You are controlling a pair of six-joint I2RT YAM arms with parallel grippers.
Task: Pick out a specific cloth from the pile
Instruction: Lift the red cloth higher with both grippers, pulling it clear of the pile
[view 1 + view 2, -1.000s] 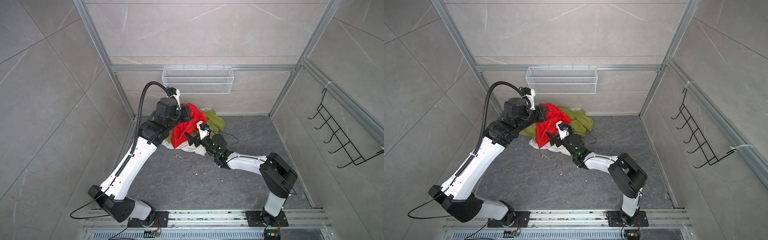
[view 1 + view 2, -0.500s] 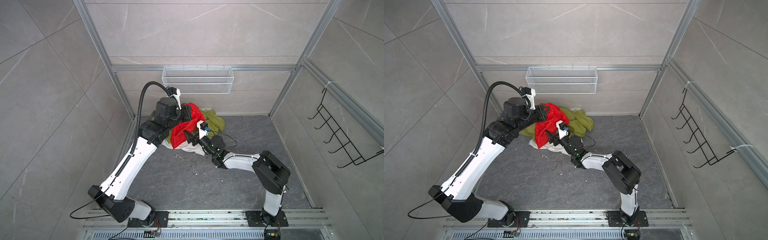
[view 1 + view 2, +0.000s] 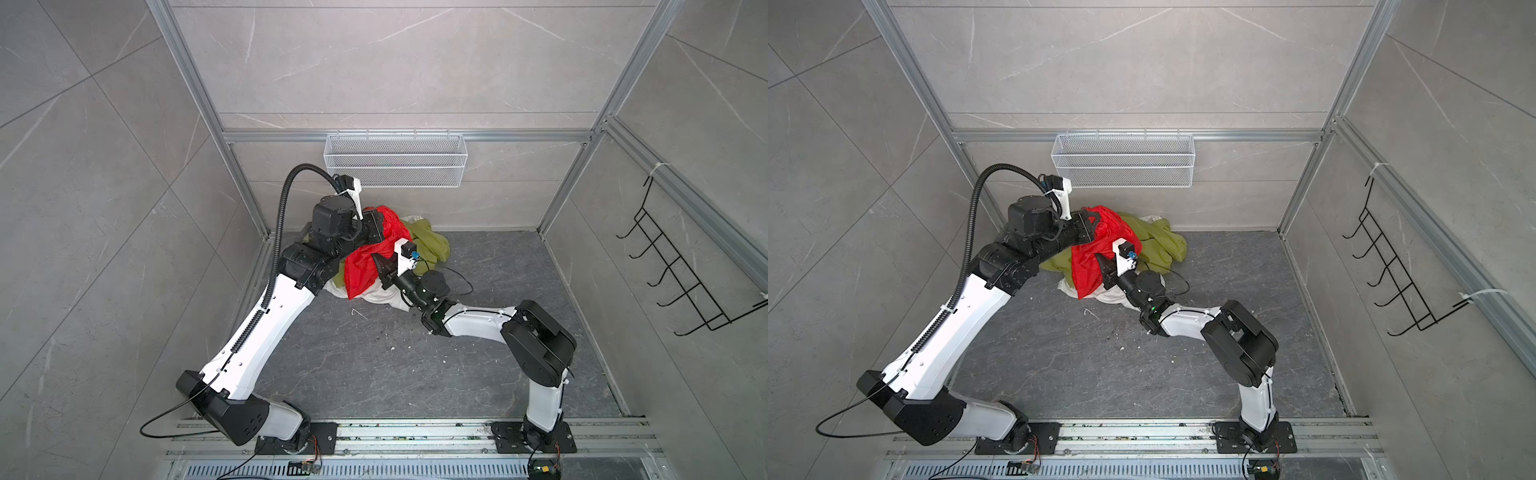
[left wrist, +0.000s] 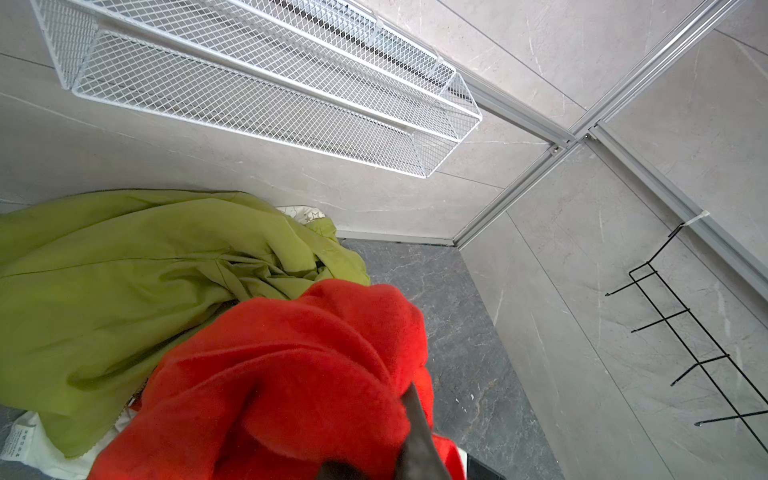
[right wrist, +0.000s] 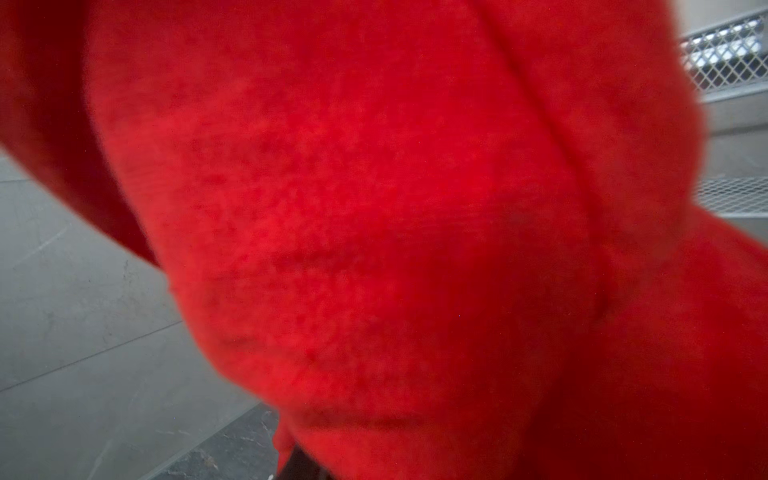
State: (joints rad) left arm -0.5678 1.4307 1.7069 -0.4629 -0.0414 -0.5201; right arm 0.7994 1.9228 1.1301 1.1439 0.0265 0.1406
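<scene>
The left gripper [image 3: 377, 228] pinches the thin bright red cloth [image 3: 363, 266] tight above the far pile [image 3: 419, 232] of big olive-green cloth [image 3: 436, 249] and white cloth [image 3: 376, 296]; I cannot tell if the right gripper [image 3: 379, 262], deep in red folds, grips, so lift slowly.

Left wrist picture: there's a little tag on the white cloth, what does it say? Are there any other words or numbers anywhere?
Tag on the white cloth: dark print, too small and blurred to read.
Red cloth, olive-green cloth, wire basket: no words or numbers on them.
Other views: nothing there can be read.
</scene>
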